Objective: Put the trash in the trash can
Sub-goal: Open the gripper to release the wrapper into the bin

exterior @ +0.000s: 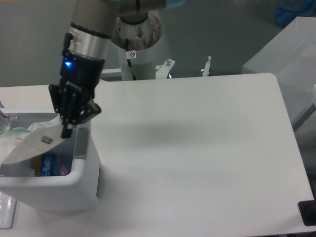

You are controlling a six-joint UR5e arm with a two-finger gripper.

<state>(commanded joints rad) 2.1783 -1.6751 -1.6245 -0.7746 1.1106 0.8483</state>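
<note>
I've got the gripper (65, 129) pinched on the wrapper (24, 143), dangling over the trash can (81, 170) at lower left. Something blue's already inside; can't spot the bottle. Just the drop left, I reckon.

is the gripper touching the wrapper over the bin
Touching. The camera view shows the gripper with its tips pinched shut on the upper corner of the wrapper, which hangs from them over the open trash can.
</note>
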